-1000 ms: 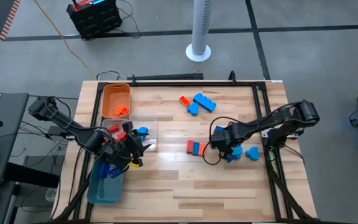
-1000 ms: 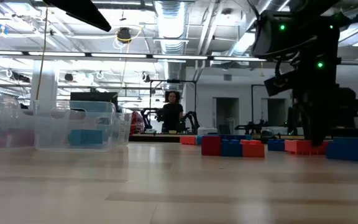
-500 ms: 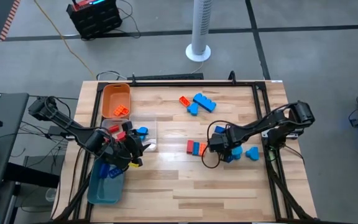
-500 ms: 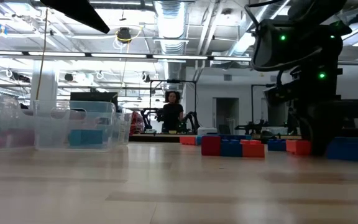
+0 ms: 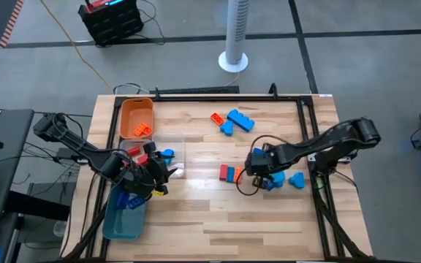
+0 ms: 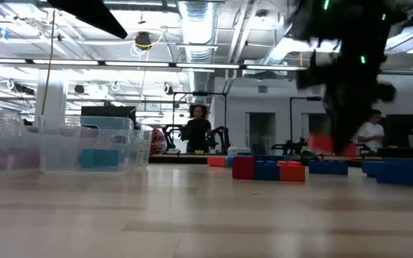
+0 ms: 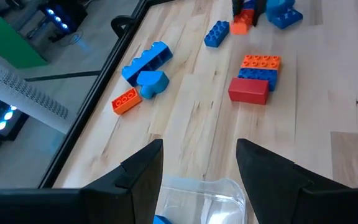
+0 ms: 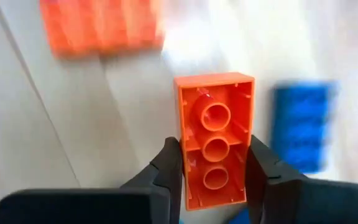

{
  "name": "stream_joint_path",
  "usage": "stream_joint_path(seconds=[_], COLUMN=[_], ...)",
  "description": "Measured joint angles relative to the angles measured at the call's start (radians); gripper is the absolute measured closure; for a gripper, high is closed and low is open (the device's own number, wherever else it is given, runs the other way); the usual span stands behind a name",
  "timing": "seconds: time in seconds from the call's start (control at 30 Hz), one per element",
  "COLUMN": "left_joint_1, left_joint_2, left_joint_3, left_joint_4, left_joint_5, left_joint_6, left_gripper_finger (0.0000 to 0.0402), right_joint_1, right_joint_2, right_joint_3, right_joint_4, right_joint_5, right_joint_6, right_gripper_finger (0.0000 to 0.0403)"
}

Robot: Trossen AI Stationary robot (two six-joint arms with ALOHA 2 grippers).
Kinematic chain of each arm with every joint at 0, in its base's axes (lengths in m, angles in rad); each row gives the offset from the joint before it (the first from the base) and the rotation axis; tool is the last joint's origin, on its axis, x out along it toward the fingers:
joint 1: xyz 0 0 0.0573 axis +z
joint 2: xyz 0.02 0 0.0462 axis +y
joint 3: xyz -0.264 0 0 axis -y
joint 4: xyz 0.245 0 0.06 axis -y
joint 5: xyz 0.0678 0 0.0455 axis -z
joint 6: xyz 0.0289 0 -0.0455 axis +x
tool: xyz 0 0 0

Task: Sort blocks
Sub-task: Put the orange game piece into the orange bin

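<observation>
An orange block (image 8: 215, 147) sits between the fingers of the right gripper (image 8: 215, 167), hollow underside facing the wrist camera, both pads pressed on its long sides: a firm pinch, just off the wood by the look of it. This happens at the right side of the table, beside a cluster of blue blocks (image 5: 289, 179) and a red-blue-orange row (image 5: 230, 174). More blocks (image 5: 234, 121) lie farther back near the far edge. The step in hand looks like the pick-up of one orange piece. Next it should be carried left across the table to the orange tray (image 5: 136, 118), which already holds orange pieces, and dropped there. The left gripper (image 7: 197, 163) waits half-open and empty over the clear tray (image 7: 205, 200) at the left.
</observation>
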Motion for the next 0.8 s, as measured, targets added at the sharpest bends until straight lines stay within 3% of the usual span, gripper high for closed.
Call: stream_joint_path(seconds=[0.13, 0.3, 0.57, 0.67, 0.8], left_joint_1=[0.018, 0.045, 0.106, 0.129, 0.165], left_joint_2=[0.003, 0.047, 0.191, 0.248, 0.322], left_joint_3=[0.000, -0.001, -0.002, -0.002, -0.002], left_joint_4=[0.004, 0.070, 0.492, 0.643, 0.798], left_joint_5=[0.000, -0.001, -0.004, -0.005, -0.005], left_joint_6=[-0.022, -0.038, 0.198, 0.276, 0.323], left_gripper_finger=[0.0205, 0.0205, 0.0205, 0.0205, 0.0205], right_joint_1=[0.039, 0.129, 0.210, 0.205, 0.202], right_joint_2=[-0.098, -0.119, 0.007, 0.046, 0.101], right_joint_3=[0.002, 0.003, 0.004, 0.004, 0.004], right_joint_4=[0.140, 0.380, 0.692, 0.794, 0.887], right_joint_5=[0.128, 0.397, 0.952, 1.038, 1.049], right_joint_6=[0.004, -0.045, -0.382, -0.487, -0.614], right_gripper_finger=[0.0288, 0.0288, 0.0287, 0.0287, 0.0287])
